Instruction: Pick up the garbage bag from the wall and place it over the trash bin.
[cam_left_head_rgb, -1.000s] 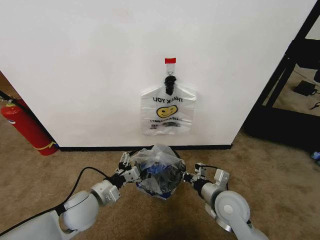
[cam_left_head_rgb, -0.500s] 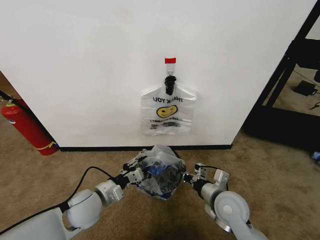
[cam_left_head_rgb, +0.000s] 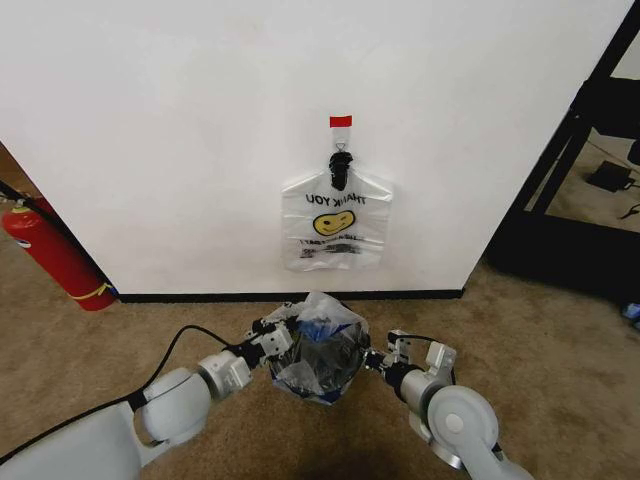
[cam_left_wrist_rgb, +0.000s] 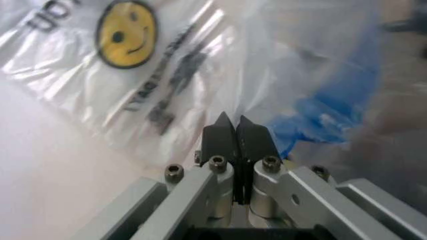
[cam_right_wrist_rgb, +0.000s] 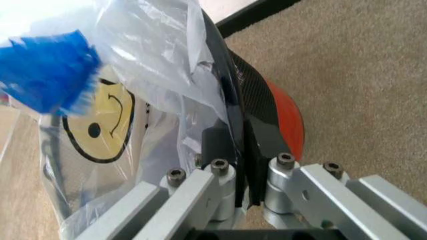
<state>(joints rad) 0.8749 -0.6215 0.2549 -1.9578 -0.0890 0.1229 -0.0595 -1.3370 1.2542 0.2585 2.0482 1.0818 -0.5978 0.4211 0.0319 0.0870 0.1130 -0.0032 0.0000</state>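
At the far left a red fire extinguisher (cam_left_head_rgb: 52, 257) leans by the wall (cam_left_head_rgb: 180, 130), apart from the work. The left claw (cam_left_head_rgb: 279, 337) sits at the left rim of the trash bin (cam_left_head_rgb: 322, 352), its jaws pressed together; the left wrist view shows the black fingertips (cam_left_wrist_rgb: 235, 134) meeting against clear film, though whether any plastic is caught between them I cannot tell. A garbage bag (cam_left_head_rgb: 318, 335) is draped over the bin, crumpled on top, probably so both arms can spread it across the rim from opposite sides. Above, on the wall, another smiley-printed bag (cam_left_head_rgb: 336, 219) hangs from the black hook (cam_left_head_rgb: 340, 165) under the red tape strip (cam_left_head_rgb: 341, 121). The right claw (cam_left_head_rgb: 377, 358) is at the bin's right rim, clamped on mesh and film together. The right wrist view shows that pinch, the red base (cam_right_wrist_rgb: 288, 120) and a blue patch (cam_right_wrist_rgb: 47, 77) inside the plastic, which the head view barely resolves.
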